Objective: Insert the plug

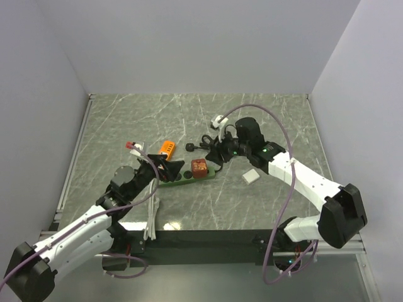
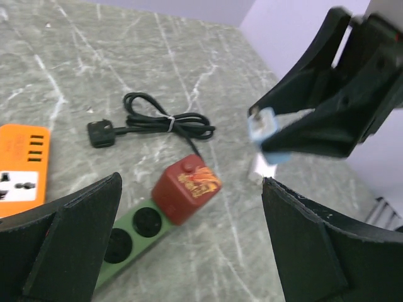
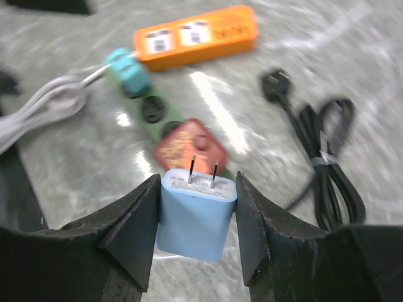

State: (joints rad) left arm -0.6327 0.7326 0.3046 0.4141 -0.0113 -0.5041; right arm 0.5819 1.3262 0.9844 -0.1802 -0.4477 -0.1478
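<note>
Over the marble table, the right gripper clamps a blue charger near the green power strip, while the left gripper is spread wide.

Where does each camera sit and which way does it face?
Top external: above and behind the bases, looking down on the table; both arms show.
Left wrist: low, facing the red adapter and right gripper; own open fingers frame it.
Right wrist: looking down past the clamped blue plug; own fingers flank it.
Shared: adapter, green strip.
</note>
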